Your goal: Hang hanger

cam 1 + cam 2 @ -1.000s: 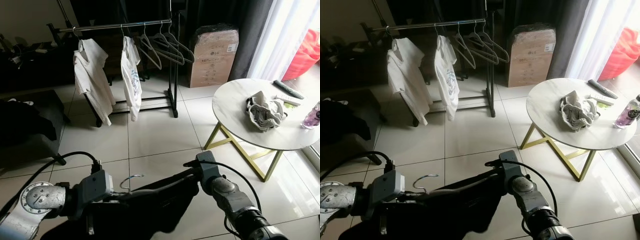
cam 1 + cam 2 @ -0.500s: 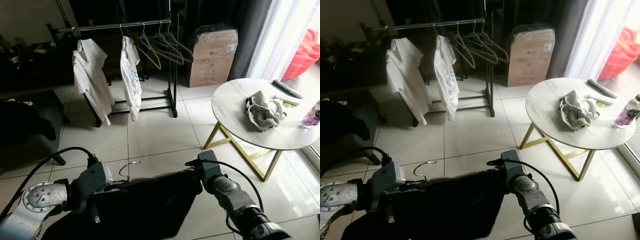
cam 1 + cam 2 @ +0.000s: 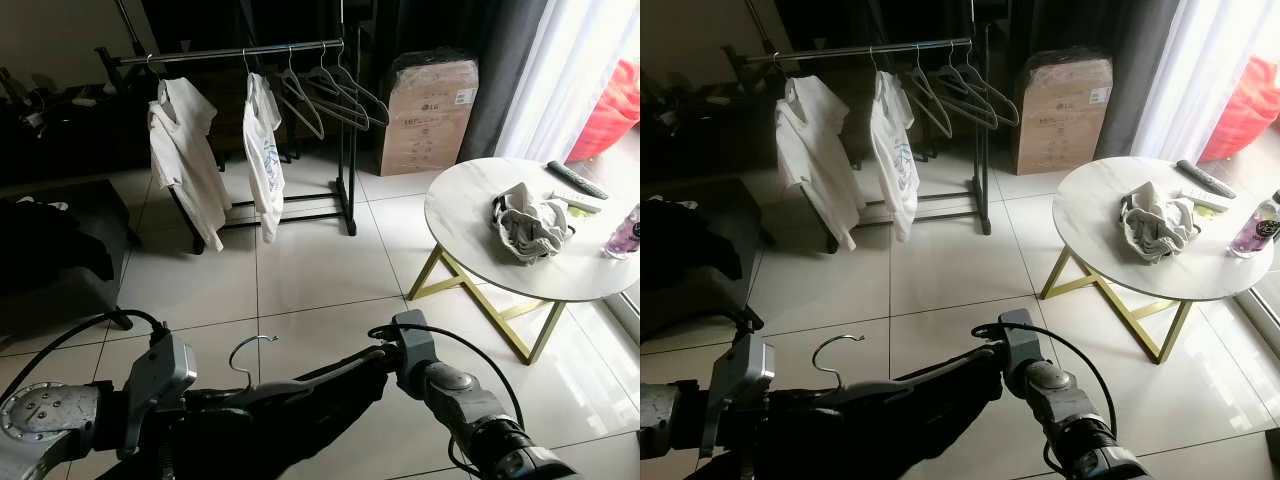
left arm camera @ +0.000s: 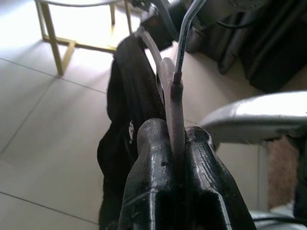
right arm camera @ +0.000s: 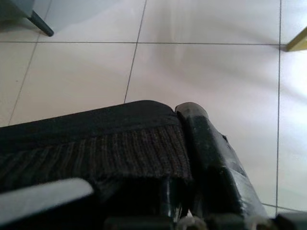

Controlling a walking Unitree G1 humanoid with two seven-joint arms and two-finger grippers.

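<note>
- The left gripper (image 4: 173, 143) was clamped on the hanger (image 3: 290, 385) beside its hook, low before the robot, well short of the clothes rack (image 3: 235, 50).
- The right gripper (image 5: 192, 120) seemingly pinched the dark garment (image 3: 880, 420) draped over it.

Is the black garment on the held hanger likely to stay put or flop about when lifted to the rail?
Probably floppy: the black garment sags between both grippers. The hanger looks stiff, pinched in the left gripper.
</note>
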